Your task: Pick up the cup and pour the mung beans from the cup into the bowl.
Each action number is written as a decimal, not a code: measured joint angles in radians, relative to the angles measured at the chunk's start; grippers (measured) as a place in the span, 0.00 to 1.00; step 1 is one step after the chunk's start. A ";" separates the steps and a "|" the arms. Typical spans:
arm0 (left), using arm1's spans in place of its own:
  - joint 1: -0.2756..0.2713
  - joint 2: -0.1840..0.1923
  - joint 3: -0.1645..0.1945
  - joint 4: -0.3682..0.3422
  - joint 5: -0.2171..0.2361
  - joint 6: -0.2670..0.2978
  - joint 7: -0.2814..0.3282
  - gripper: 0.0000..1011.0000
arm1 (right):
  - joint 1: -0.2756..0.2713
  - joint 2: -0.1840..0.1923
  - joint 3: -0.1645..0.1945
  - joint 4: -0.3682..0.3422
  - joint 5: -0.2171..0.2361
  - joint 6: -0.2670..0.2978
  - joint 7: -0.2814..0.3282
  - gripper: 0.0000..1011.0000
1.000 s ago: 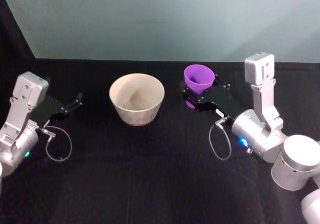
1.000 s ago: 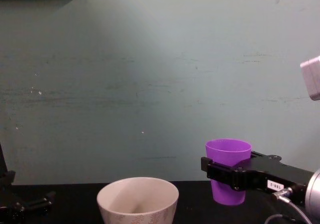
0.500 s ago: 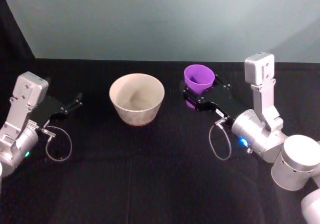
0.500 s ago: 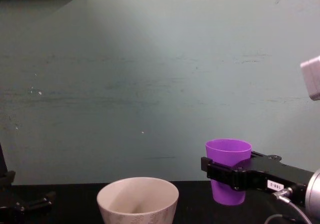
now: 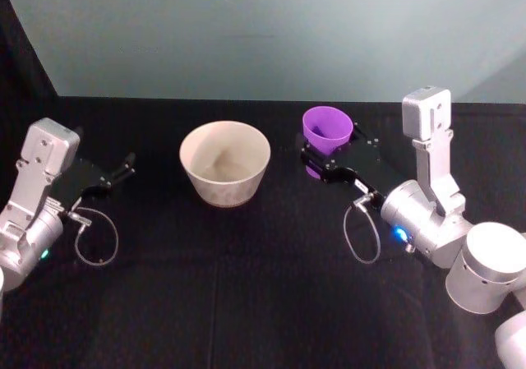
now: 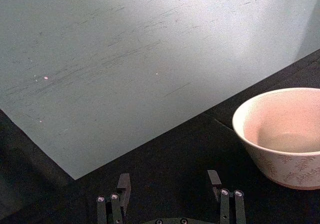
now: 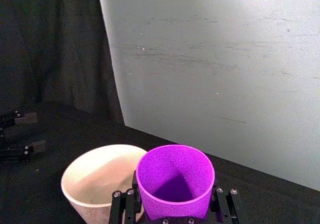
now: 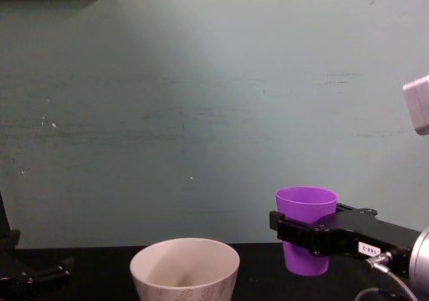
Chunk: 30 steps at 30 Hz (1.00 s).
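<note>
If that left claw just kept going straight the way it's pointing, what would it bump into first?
Probably the teal wall: the open left gripper points across black table toward it. The bowl sits to one side of that line, though unclear depth could mean a brush.

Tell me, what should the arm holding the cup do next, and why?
Probably carry the cup over the bowl and tip it: the cup is upright beside the bowl, so the pour still seems left to do.

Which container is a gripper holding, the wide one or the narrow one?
The narrow purple cup, clamped in the right gripper; the wide cream bowl stands free beside it. The left gripper is parked open.
</note>
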 joint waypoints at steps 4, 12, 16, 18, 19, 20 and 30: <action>0.000 0.000 0.000 0.000 0.000 0.000 0.000 0.99 | 0.000 0.000 0.000 0.000 0.000 0.000 0.000 0.73; 0.000 0.000 0.000 0.000 0.000 0.000 0.000 0.99 | 0.000 0.000 0.000 0.000 0.000 0.000 0.000 0.73; 0.000 0.000 0.000 0.000 0.000 0.000 0.000 0.99 | 0.002 0.001 -0.005 0.000 -0.008 0.000 -0.003 0.73; 0.000 0.000 0.000 0.000 0.000 0.000 0.000 0.99 | 0.007 0.003 -0.010 0.000 -0.020 0.000 -0.007 0.73; 0.000 0.000 0.000 0.000 0.000 0.000 0.000 0.99 | 0.009 0.004 -0.013 -0.001 -0.026 0.001 -0.011 0.73; 0.000 0.000 0.000 0.000 0.000 0.000 0.000 0.99 | 0.014 0.006 -0.020 -0.005 -0.041 0.003 -0.018 0.73; 0.000 0.000 0.000 0.000 0.000 0.000 0.000 0.99 | 0.064 0.019 -0.092 -0.035 -0.227 0.043 -0.080 0.73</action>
